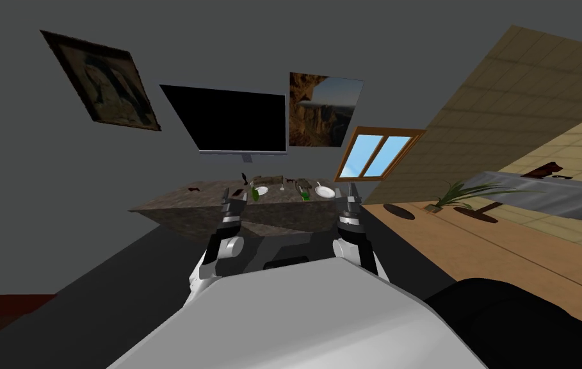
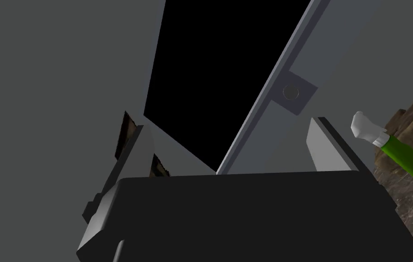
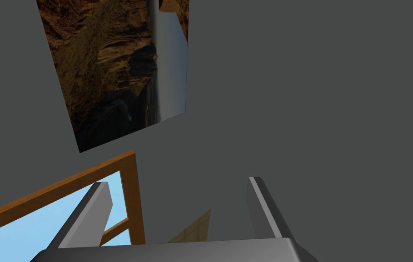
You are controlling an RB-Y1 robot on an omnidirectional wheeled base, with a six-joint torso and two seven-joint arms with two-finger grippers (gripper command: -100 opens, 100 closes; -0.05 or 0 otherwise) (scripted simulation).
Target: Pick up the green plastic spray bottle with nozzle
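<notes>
Approach geometry — left gripper (image 1: 233, 195), fingers apart, should swing toward 2 o'clock and level out to straddle the green spray bottle (image 1: 255, 192) on the stone-topped table (image 1: 180, 202); right gripper (image 1: 349, 192), likewise apart, hangs at the bottle's 3 o'clock.

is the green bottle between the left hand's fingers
No, the green bottle lies off to the side of the open left hand, outside its grasp.
</notes>
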